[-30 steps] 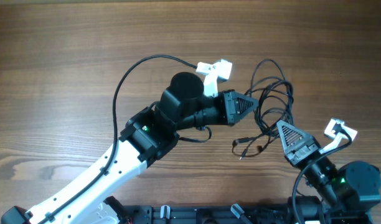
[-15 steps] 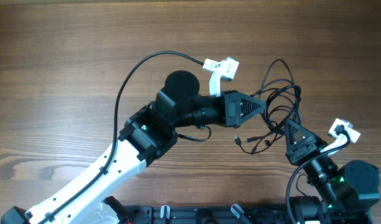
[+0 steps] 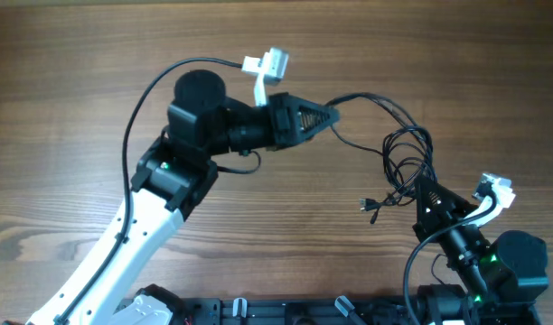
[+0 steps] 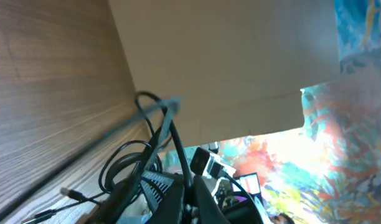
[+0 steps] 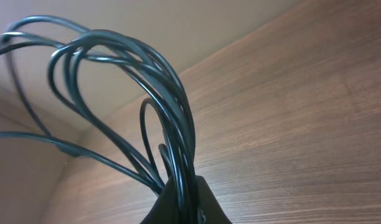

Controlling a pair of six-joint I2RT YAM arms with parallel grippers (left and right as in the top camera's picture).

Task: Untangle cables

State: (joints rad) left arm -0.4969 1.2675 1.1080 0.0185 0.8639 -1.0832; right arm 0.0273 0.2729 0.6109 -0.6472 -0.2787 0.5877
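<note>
The thin black cables hang in loops between my two grippers over the wooden table. My left gripper is shut on a few strands, which stretch right to the bunch. My right gripper is shut on the bunch of loops. In the right wrist view several strands rise from between the shut fingers. In the left wrist view strands run up from the fingers. A small plug end dangles just left of the right gripper.
The wooden table fills the overhead view. The left arm's thicker black cable arcs back from its white wrist camera mount. The arm bases stand along the front edge.
My left gripper has pulled up and to the left with a few strands, drawing them out slack from the bunch. The right gripper has stayed nearly in place, still holding the loops.
</note>
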